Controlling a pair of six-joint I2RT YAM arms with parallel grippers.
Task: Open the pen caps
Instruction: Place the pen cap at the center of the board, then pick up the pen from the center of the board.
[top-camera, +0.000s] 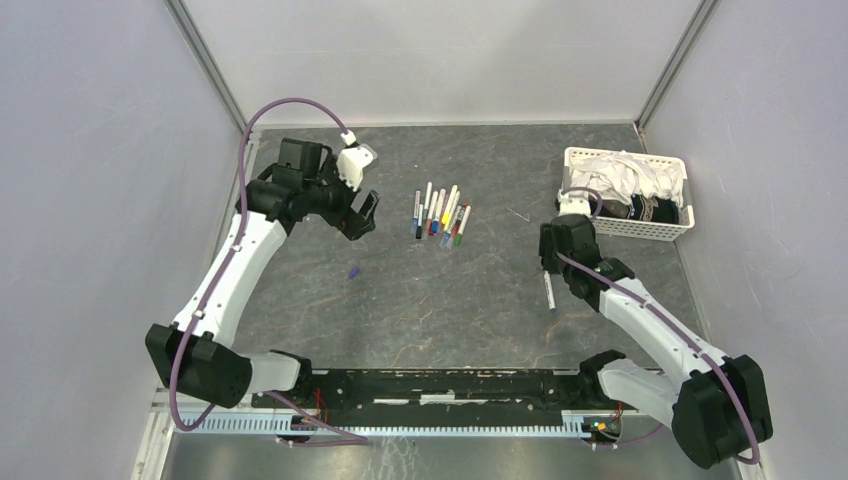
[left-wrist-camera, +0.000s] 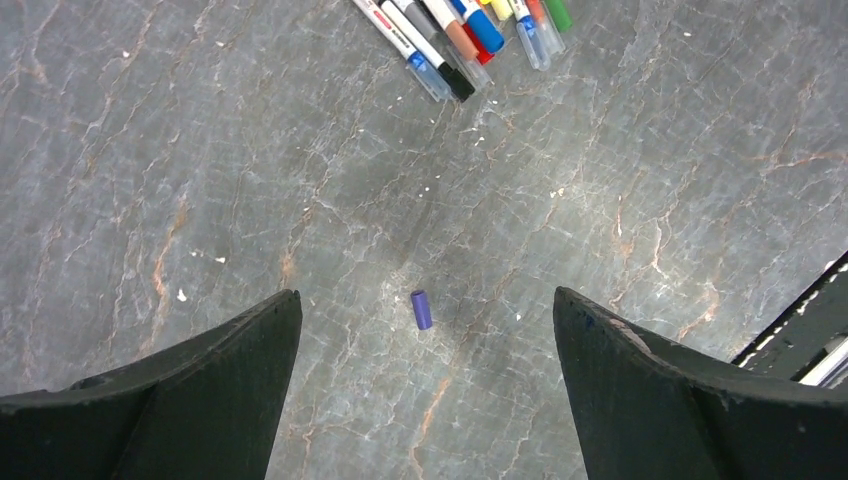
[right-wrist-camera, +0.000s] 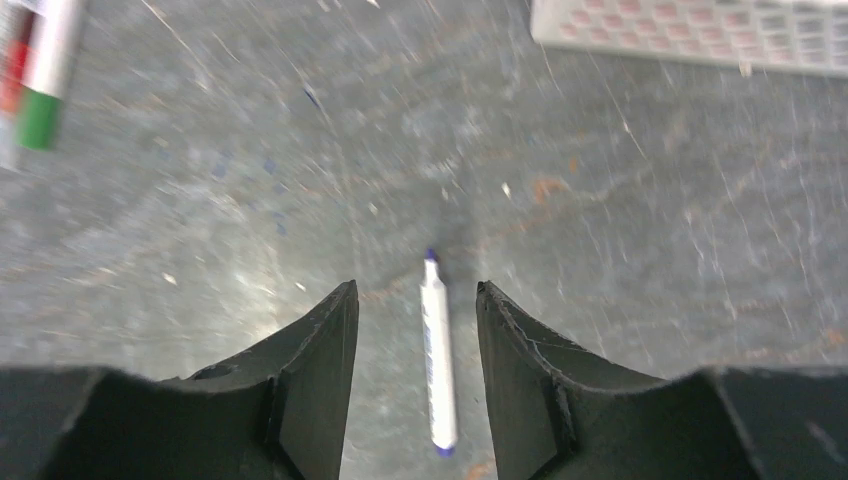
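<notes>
A slim white plastic pen (right-wrist-camera: 437, 360) lies loose below the right gripper's (right-wrist-camera: 415, 288) parted jaws, purple tip toward 12 o'clock; a stubby purple plastic cap (left-wrist-camera: 421, 309) lies 12-to-6 beneath the fully spread left gripper (left-wrist-camera: 425, 293).

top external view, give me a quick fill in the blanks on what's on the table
1. The loose cap lying alone on the table is ___.
2. The uncapped pen lies ___ the fingers of the right end effector.
3. The white basket sits in the table's far ___ corner.
4. The jaws of the left end effector stand ___.
Missing words: purple, below, right, open.
</notes>
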